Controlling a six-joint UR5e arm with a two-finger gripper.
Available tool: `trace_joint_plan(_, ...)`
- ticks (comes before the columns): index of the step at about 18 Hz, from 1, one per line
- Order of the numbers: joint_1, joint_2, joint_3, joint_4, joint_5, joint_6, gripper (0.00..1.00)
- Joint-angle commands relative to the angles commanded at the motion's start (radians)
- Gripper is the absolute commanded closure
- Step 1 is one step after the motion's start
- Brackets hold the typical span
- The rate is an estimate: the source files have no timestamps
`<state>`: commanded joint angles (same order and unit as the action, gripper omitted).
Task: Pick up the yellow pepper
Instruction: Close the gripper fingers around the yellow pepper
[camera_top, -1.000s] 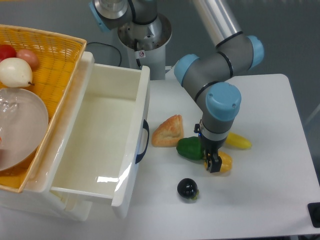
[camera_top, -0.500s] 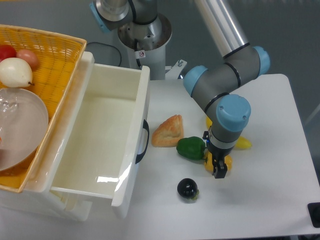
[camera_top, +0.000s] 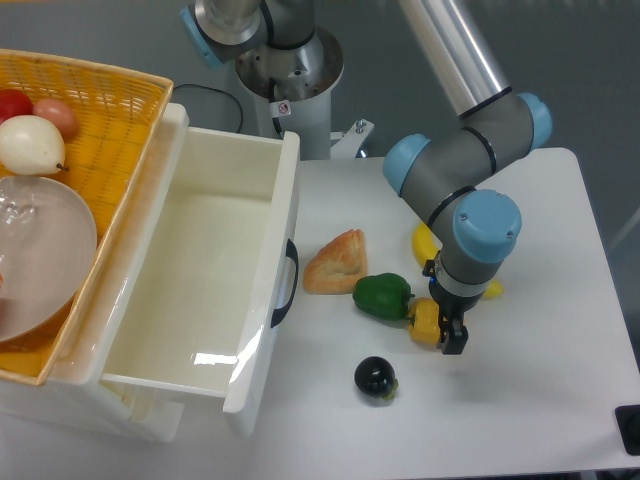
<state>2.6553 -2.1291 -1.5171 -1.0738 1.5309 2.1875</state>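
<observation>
The yellow pepper (camera_top: 424, 322) lies on the white table, just right of the green pepper (camera_top: 382, 296), and only its left part shows. My gripper (camera_top: 452, 337) hangs low over its right side, pointing down, with a dark finger (camera_top: 454, 341) against the pepper's right edge. The wrist hides the rest of the pepper and the gap between the fingers, so I cannot tell whether they are open or shut.
A long yellow banana-shaped item (camera_top: 424, 245) lies behind the wrist. A bread piece (camera_top: 337, 263) sits left of the green pepper, and a small black fruit (camera_top: 375, 377) lies nearer the front. An open white drawer (camera_top: 258, 300) and a yellow basket (camera_top: 110, 110) fill the left.
The arm and gripper have shifted to the right, from the pepper's left side to its right side. The pepper's left part now shows, and the banana-shaped item's upper end has come into view.
</observation>
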Motion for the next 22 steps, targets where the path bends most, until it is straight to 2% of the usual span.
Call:
trace_joint_plan(20,-0.002,-0.025,-0.012,0.002,0.0,-0.003,0.0)
trace_joint_plan(21,-0.002,-0.026,-0.012,0.002,0.0,-0.005,0.01)
trace_joint_plan(22,-0.002,-0.026,-0.011,0.002,0.0,-0.012,0.12)
